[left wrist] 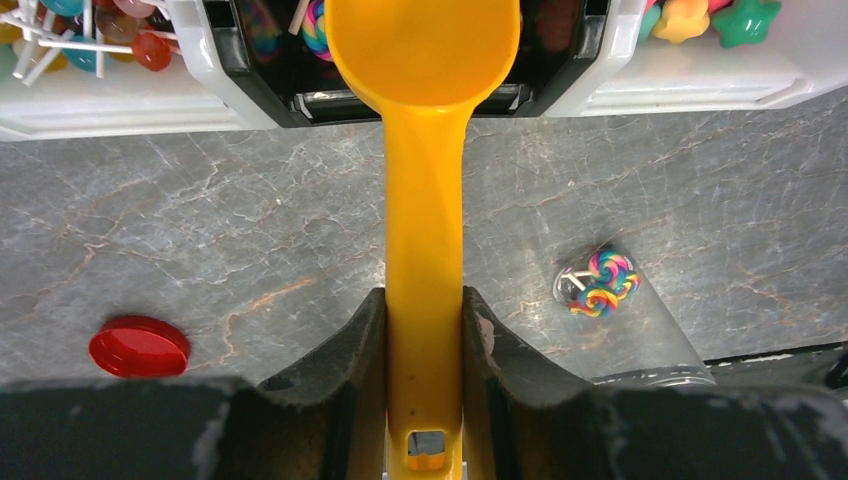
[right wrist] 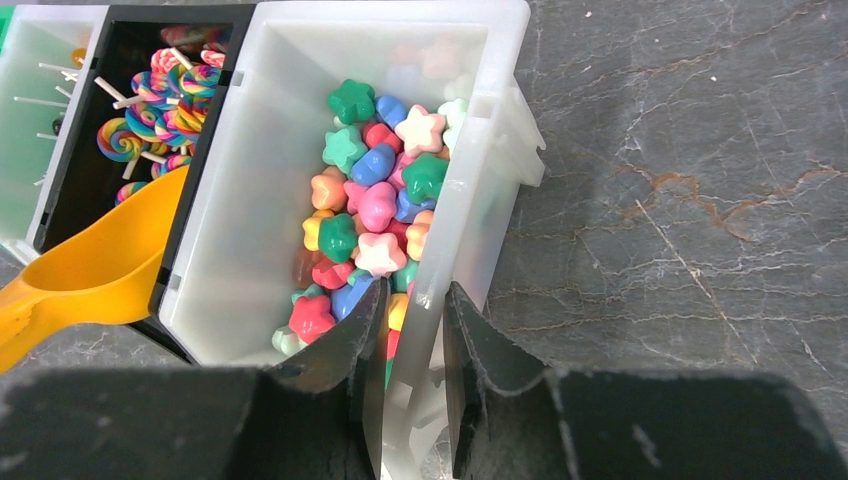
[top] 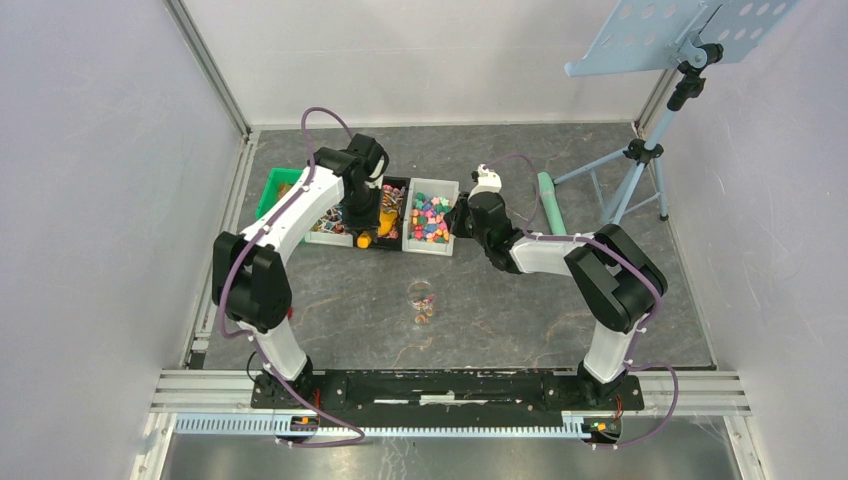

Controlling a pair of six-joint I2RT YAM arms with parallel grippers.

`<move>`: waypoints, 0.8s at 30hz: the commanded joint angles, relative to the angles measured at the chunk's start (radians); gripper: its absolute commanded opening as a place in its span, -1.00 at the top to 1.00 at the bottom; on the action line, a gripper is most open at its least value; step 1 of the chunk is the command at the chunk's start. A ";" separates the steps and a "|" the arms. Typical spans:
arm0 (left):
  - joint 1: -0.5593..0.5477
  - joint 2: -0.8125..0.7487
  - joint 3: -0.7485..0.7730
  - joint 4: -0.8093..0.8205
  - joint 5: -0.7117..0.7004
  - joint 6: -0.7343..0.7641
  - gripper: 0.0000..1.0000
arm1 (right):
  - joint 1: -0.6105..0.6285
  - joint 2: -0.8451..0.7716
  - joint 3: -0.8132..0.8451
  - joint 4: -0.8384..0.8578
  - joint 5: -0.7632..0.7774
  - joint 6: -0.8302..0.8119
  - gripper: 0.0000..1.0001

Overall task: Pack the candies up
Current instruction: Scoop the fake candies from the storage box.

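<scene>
Left claw (left wrist: 424, 305): closed on the handle of the orange scoop (left wrist: 424, 150), a finger on each side, so the bowl points straight ahead
Scoop bowl: empty, over the near lip of the black bin (left wrist: 250, 90); judged ready to dip in for a load
Right claw (right wrist: 408, 300): clamped astride a side wall of the white bin (right wrist: 250, 200), one finger inside and one outside; judged to be steadying the bin
Candies (right wrist: 375, 210): in the white bin, spread fairly evenly between its side walls; none in the scoop
Candy form: small stars and flowers with rounded edges and a glossy finish, in pink, green, blue, orange and red
Lollipops (right wrist: 160, 90): rainbow swirl discs on thin white sticks, in the black bin
Clear jar (top: 421, 300): on the surface nearer the arm bases, well apart from the bins, uncapped, with a few swirl lollipops inside
Red lid (left wrist: 139, 346): flat, round and glossy, lying apart from the jar
Surface (left wrist: 250, 230): grey, stone-patterned, with pale and rust veins
Materials: smooth moulded plastic scoop; one translucent white bin and one glossy black
Progress: judged early, the jar nearly empty
</scene>
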 commanded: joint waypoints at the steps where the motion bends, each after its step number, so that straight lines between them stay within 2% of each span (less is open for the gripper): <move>1: 0.009 -0.027 -0.045 0.160 -0.080 -0.048 0.95 | 0.023 -0.045 -0.032 0.045 -0.128 -0.001 1.00; 3: 0.010 -0.039 -0.077 0.170 -0.125 -0.045 0.95 | 0.024 -0.043 -0.030 0.048 -0.139 0.005 1.00; 7: 0.011 -0.087 -0.176 0.283 -0.066 -0.051 0.95 | 0.024 -0.039 -0.041 0.086 -0.161 0.019 1.00; 13: 0.010 -0.082 -0.198 0.266 -0.076 -0.066 0.95 | 0.024 -0.033 -0.051 0.095 -0.164 0.030 1.00; 18: 0.009 -0.097 -0.149 0.216 -0.064 -0.054 0.95 | 0.023 -0.049 -0.059 0.096 -0.159 0.023 1.00; 24: 0.010 -0.042 0.018 0.024 -0.130 0.027 0.95 | 0.024 -0.061 -0.054 0.087 -0.151 0.003 1.00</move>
